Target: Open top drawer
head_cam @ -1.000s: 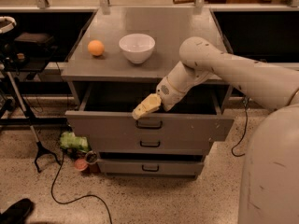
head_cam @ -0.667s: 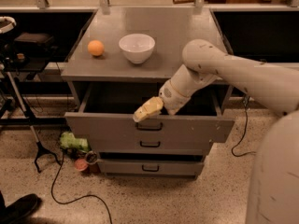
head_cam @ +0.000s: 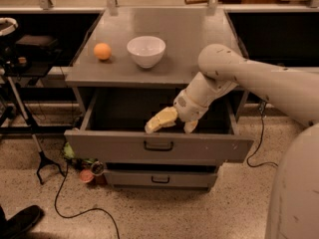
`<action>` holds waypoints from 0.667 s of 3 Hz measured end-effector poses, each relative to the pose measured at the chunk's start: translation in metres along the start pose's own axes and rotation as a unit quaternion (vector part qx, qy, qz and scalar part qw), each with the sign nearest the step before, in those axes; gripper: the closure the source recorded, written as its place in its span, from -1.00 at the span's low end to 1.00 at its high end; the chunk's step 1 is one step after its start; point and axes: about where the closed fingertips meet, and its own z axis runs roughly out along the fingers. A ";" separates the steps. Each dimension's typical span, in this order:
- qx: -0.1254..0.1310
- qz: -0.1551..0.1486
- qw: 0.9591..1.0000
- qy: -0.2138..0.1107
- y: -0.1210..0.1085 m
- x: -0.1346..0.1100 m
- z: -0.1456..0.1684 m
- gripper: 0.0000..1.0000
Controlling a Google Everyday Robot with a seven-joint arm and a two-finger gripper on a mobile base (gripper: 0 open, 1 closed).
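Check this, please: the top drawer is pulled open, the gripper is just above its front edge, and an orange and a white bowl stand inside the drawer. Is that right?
Not quite. The camera view shows the orange and the bowl standing on the cabinet top, not inside the drawer. The rest holds: the top drawer is pulled open, and the gripper is just above its front edge.

Top drawer (head_cam: 99, 146) stands out beneath the surface (head_cam: 199, 39), above a lower drawer (head_cam: 124, 178). Ball (head_cam: 102, 51) sits left of bowl (head_cam: 146, 51), both on the surface. Gripper (head_cam: 172, 125) is over the drawer cavity, apparently just behind its front panel.
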 end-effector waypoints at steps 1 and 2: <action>0.000 0.000 1.000 0.000 0.000 0.000 0.000 -1.00; 0.003 0.057 0.998 0.025 0.001 0.023 -0.004 -1.00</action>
